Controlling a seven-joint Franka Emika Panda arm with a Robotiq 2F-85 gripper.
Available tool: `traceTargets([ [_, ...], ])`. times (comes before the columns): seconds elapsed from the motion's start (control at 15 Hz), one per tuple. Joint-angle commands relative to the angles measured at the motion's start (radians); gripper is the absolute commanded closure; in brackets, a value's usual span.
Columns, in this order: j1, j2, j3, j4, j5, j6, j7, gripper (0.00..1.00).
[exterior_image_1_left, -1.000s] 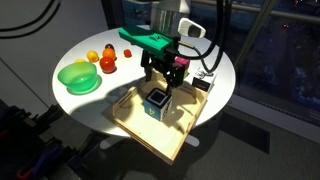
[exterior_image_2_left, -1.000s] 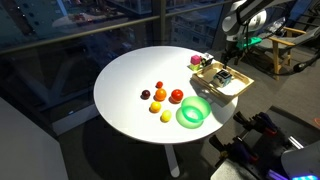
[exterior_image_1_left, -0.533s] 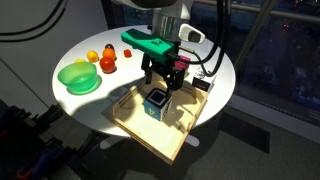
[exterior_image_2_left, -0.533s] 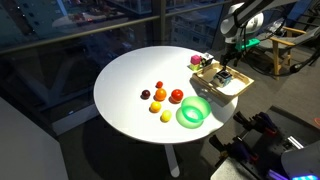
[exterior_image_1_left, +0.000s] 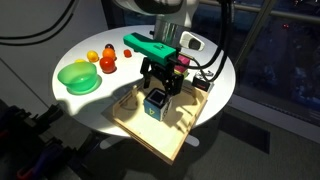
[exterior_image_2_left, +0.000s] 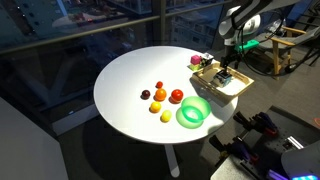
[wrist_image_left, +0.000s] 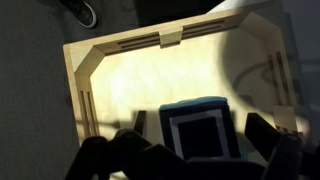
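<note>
A wooden tray (exterior_image_1_left: 135, 128) sits at the edge of the round white table (exterior_image_1_left: 110, 90), and shows in both exterior views (exterior_image_2_left: 240, 87) and the wrist view (wrist_image_left: 120, 80). Inside it stands a small blue box with a dark square top (exterior_image_1_left: 156, 104) (exterior_image_2_left: 225, 77) (wrist_image_left: 200, 125). My gripper (exterior_image_1_left: 160, 90) (exterior_image_2_left: 226, 68) (wrist_image_left: 198, 145) hangs straight over the box. Its dark fingers are open, still above the box. They do not touch it.
A green bowl (exterior_image_1_left: 77, 77) (exterior_image_2_left: 193, 111) and several small fruits, among them a red one (exterior_image_1_left: 108, 63) (exterior_image_2_left: 176, 96) and an orange one (exterior_image_1_left: 93, 56), lie on the table away from the tray. A pink item (exterior_image_2_left: 196, 60) lies near the tray. Cables (exterior_image_1_left: 205, 65) hang from the arm.
The gripper has come down a little closer over the blue box. The box, tray and fruit have not moved.
</note>
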Motion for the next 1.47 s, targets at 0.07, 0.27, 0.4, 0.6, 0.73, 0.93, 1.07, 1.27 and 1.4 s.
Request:
traceTargets([
  [0.07, -0.021, 0.019, 0.016, 0.066, -0.023, -0.084, 0.013, 0.00],
  [0.27, -0.025, 0.006, 0.021, 0.044, -0.022, 0.035, -0.009, 0.00],
  [0.4, -0.028, 0.004, 0.025, 0.036, -0.018, 0.100, -0.021, 0.00],
  [0.6, -0.031, -0.003, 0.031, 0.012, -0.018, 0.200, -0.041, 0.00],
  [0.73, -0.032, -0.004, 0.034, 0.004, -0.019, 0.240, -0.051, 0.00],
  [0.93, -0.032, -0.007, 0.039, -0.013, -0.020, 0.283, -0.064, 0.00],
  [1.07, -0.031, -0.008, 0.042, -0.025, -0.021, 0.303, -0.067, 0.00],
  [1.27, -0.028, -0.010, 0.045, -0.041, -0.023, 0.322, -0.070, 0.00],
  [1.4, -0.025, -0.013, 0.048, -0.054, -0.025, 0.331, -0.072, 0.00],
])
